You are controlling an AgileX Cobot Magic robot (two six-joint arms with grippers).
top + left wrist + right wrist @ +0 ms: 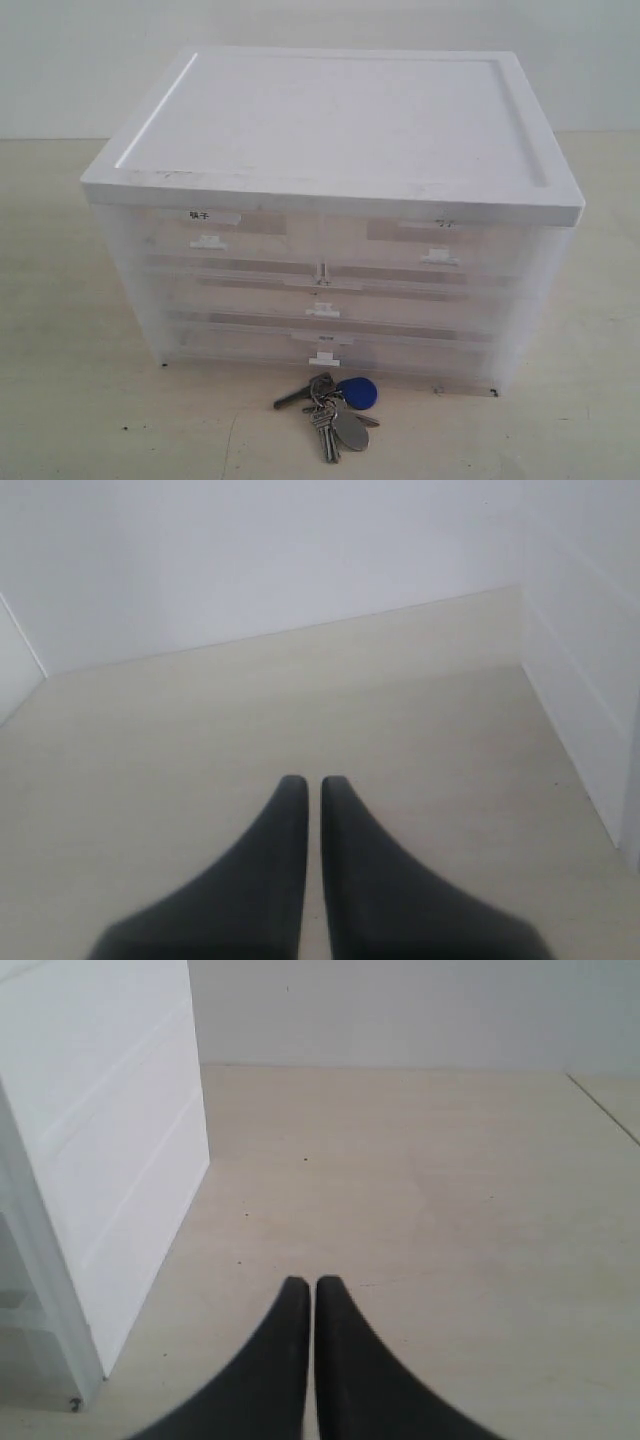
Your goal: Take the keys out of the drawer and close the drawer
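Keys (335, 412), silver with round blue fob, lie before translucent cabinet (130, 270).

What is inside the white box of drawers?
Only cloudy drawer fronts with brownish strips show; anything deeper is hidden. The keys lie outside, on the table in front.

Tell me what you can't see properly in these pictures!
- Drawer contents: in the exterior view, the frosted fronts of the cabinet blur them.
- Label writing: exterior view, too small and blurred to read.
- Keys: outside both wrist views.
- Wrist views: only a side wall of the cabinet shows, cut off by the picture edge.
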